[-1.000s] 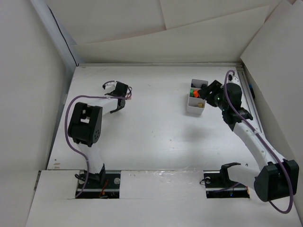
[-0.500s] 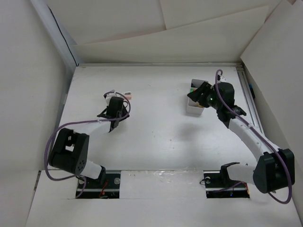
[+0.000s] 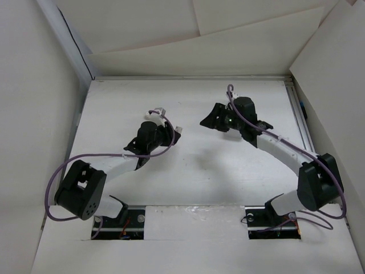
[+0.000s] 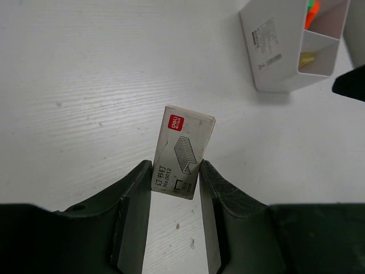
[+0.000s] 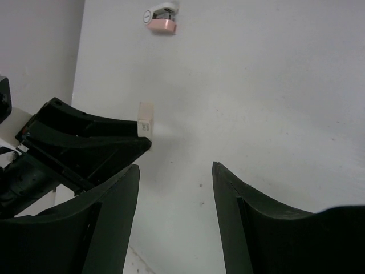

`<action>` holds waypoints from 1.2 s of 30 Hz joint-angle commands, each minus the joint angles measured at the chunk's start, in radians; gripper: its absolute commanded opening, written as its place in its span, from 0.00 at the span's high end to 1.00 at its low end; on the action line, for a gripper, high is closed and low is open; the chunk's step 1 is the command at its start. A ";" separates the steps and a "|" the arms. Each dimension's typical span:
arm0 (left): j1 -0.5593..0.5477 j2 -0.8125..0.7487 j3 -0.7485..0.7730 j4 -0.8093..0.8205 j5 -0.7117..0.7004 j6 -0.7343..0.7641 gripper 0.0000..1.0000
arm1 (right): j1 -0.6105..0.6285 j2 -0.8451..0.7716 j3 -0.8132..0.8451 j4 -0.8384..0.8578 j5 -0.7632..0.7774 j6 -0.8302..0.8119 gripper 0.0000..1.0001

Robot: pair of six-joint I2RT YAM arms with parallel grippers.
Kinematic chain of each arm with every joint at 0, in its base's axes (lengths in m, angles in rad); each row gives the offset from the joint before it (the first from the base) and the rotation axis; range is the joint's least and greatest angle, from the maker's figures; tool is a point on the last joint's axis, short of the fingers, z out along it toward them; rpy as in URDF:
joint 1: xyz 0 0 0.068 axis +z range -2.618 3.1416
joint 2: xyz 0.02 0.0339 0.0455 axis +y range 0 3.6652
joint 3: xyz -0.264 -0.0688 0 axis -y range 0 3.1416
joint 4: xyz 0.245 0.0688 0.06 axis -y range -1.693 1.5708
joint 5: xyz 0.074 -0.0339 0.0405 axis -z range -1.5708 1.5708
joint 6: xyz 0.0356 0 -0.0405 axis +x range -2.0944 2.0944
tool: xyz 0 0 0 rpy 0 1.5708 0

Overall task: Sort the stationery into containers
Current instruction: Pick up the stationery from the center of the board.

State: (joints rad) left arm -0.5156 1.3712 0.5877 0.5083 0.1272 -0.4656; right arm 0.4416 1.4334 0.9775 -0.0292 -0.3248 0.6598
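Observation:
My left gripper is shut on a small grey-white staple box with a red logo and holds it above the bare table. In the top view the left gripper is near the table's middle. The white container lies at the upper right of the left wrist view, with orange and green marker ends and a beige block inside. My right gripper is open and empty, facing the left gripper. The right wrist view shows the right gripper and the staple box end.
A pink and white item lies on the table beyond the left gripper, at the top of the right wrist view. In the top view the right arm covers the container. White walls enclose the table on three sides.
My left gripper has moved right toward the middle, holding the staple box. My right gripper has swung left, away from the container, and now faces the left gripper.

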 commanded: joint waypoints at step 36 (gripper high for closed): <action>-0.004 0.012 0.020 0.154 0.281 0.033 0.83 | 0.120 0.265 0.191 0.094 -0.115 0.046 0.63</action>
State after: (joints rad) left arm -0.5159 1.4105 0.5873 0.6220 0.3920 -0.4377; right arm 0.5518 1.7031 1.1252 0.0120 -0.4297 0.7006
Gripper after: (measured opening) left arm 0.315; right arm 0.388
